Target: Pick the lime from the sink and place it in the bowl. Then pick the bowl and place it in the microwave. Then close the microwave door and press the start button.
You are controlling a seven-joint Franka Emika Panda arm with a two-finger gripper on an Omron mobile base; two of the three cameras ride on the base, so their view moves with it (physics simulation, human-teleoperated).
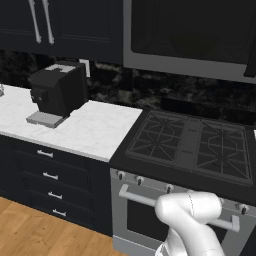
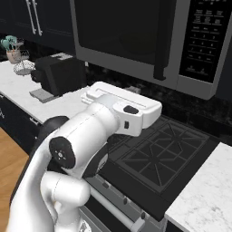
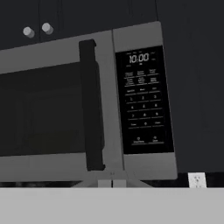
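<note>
The microwave hangs above the stove with the microwave door closed flat against its front. Its dark vertical handle runs beside the control panel, whose display is lit. The panel's buttons are too small to tell which is the start button. My gripper is shut with nothing between its tips and points at the microwave's lower edge, below the gap between handle and panel and short of touching it. The white hand hovers over the stove. The lime, the bowl and the sink are out of view.
A black gas stove with an oven below sits under the microwave. On the marble counter to the left stands a black coffee machine. Dark cabinets with bar handles hang above. Another marble counter lies to the right.
</note>
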